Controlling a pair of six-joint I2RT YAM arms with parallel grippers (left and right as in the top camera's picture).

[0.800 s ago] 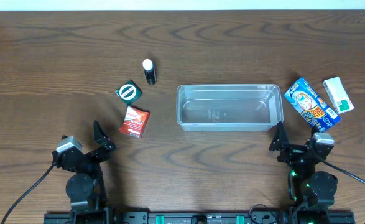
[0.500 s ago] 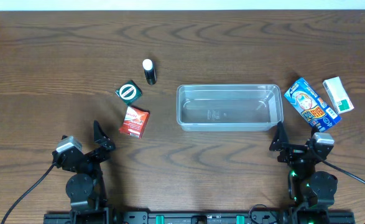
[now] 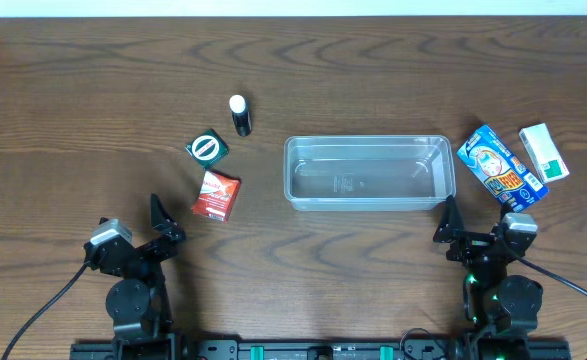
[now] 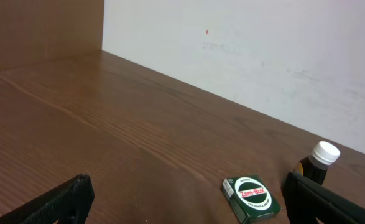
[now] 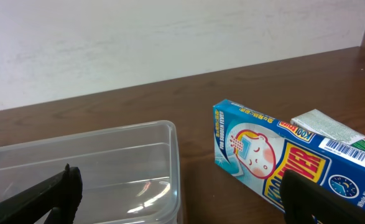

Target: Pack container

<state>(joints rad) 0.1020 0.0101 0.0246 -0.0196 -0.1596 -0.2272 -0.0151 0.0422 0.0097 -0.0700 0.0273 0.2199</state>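
The container [image 3: 368, 140], a clear empty tub, lies at the table's centre; its right end [image 5: 171, 149] shows in the right wrist view. To its left lie a green box [image 3: 206, 148] [image 4: 252, 198], a red packet [image 3: 216, 194] and a dark white-capped bottle [image 3: 239, 114] [image 4: 319, 160]. To its right lie a blue printed box [image 3: 501, 165] [image 5: 281, 155] and a white-green box [image 3: 543, 152] [image 5: 331, 127]. My left gripper [image 3: 166, 222] [image 4: 185, 205] is open, left of the red packet. My right gripper [image 3: 471, 228] [image 5: 181, 199] is open just in front of the tub's right end. Neither holds anything.
Both arm bases stand at the table's front edge. A white wall runs along the far edge of the brown wooden table [image 3: 93, 90].
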